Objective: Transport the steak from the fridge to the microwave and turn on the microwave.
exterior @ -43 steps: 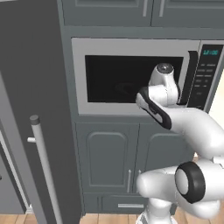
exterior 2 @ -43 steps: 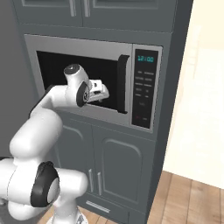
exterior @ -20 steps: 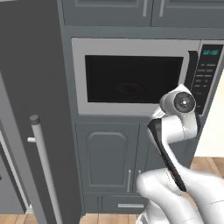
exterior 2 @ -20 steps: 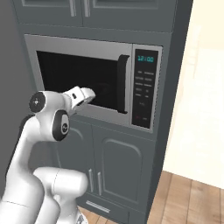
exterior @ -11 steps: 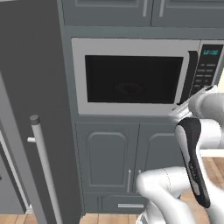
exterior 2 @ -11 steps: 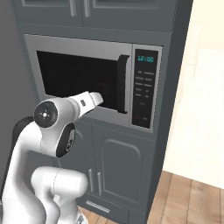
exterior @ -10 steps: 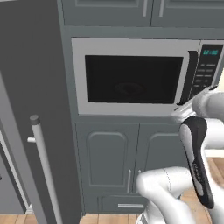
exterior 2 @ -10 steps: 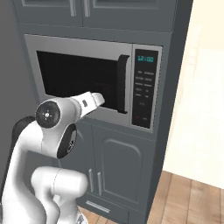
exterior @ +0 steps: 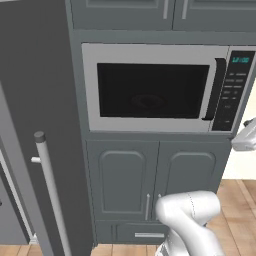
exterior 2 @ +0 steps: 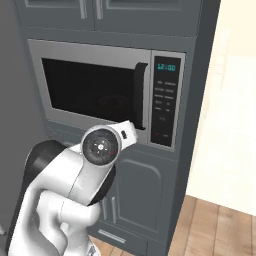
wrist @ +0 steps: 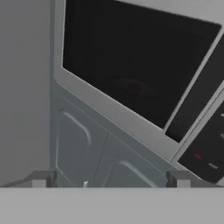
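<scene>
Silver frame, dark glass: the microwave [exterior: 155, 90] sits shut in the grey cabinet wall, its black vertical handle [exterior: 215, 89] running tall just left of the button panel [exterior: 234, 90], clock lit at the top. Through the glass there's a faint dark round patch on the floor of the oven [exterior: 146, 101]; whether that's the steak or just the turntable I can't say for certain (too dim to read), though with the door closed I'd judge the meat is inside. The end effector [wrist: 109, 178] is empty, its two finger tips spread wide at the bottom of the hand view, nothing between them. And here's the relation that matters: from the hand, the button panel [wrist: 210, 148] lies off to the right, with the handle between it and the window, while the cabinet doors below [wrist: 83, 153] sit straight ahead. In the right base view the wrist [exterior 2: 102, 145] hangs below the microwave's lower edge, just left of the panel [exterior 2: 166, 102]. So my read is the next move wants a swing to the right to reach the lower buttons, keeping clear of that long upright handle. The fridge door [exterior: 35, 125] stands at the far left, bar handle upright.
</scene>
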Available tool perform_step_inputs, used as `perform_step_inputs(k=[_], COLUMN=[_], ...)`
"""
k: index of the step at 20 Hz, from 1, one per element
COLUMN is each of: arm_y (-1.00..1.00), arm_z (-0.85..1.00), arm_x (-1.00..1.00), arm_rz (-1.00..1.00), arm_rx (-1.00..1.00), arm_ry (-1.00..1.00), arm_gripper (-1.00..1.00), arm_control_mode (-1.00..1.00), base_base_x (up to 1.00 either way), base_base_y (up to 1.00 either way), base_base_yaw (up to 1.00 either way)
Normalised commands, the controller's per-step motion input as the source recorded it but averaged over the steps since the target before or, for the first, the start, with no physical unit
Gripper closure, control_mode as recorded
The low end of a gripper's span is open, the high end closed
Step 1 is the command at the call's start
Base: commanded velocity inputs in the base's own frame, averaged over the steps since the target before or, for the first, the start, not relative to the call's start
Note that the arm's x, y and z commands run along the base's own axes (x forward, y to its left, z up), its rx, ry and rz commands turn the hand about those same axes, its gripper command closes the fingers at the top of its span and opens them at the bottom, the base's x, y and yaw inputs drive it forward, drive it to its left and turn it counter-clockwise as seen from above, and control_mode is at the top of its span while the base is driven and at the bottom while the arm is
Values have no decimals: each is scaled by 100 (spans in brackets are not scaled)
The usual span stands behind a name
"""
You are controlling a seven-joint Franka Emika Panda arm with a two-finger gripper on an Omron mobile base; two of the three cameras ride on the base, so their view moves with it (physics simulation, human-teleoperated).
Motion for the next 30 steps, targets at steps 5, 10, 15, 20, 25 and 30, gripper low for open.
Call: perform_step_inputs(k=[5,10,15,20,25,30], arm_y=[-32,-19,-29,-23,-17,-21], arm_z=[-38,-25,-15,-16,-29,-25], arm_x=[-49,-24,-2,8,21,30], arm_rz=[23,18,11,4,2,5], arm_rx=[3,-8,-15,-16,-19,-15], arm_ry=[-2,-19,-31,-27,-17,-15], arm_gripper=[-100,100,100,100,100,100], arm_control_mode=[-100,-100,-100,-100,-100,-100], base_base_x=[0,0,0,0,0,0], base_base_y=[0,0,0,0,0,0], base_base_yaw=[0,0,0,0,0,0])
